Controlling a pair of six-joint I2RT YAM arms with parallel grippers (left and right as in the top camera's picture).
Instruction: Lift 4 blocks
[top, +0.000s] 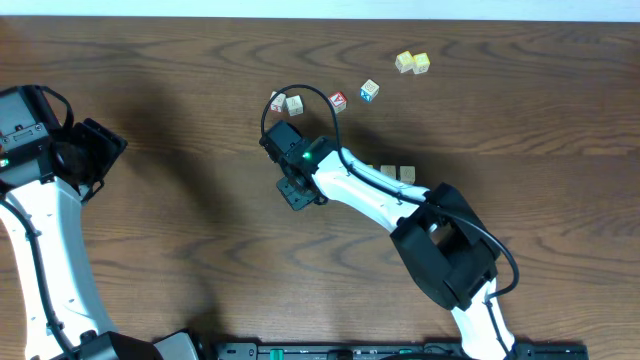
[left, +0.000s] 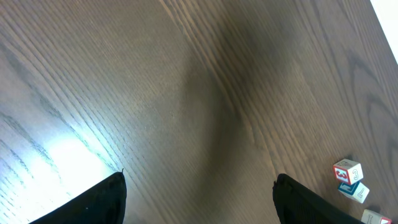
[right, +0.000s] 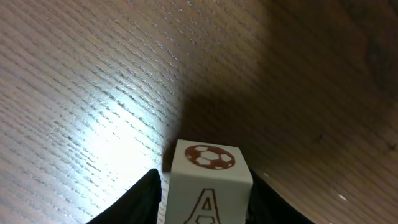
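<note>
A cream-white block (right: 210, 186) with a red football on top and a red letter A on its near face stands between the fingers of my right gripper (right: 208, 196). Both fingers are at its sides, and the gripper is closing on it. From overhead this gripper (top: 298, 190) hides the block at mid-table. Other blocks lie loose: two cream ones (top: 286, 103) behind the gripper, two yellowish ones (top: 412, 63) at the back, just right of centre, and a short row (top: 390, 174) beside the right arm. My left gripper (left: 199, 202) is open over bare wood at the table's left (top: 98, 150).
A red-faced cube (top: 338, 100) and a blue-faced cube (top: 369, 91) sit between the block pairs. The right arm (top: 440, 240) crosses the table's lower middle. In the left wrist view, cubes (left: 349, 179) show at the lower right edge.
</note>
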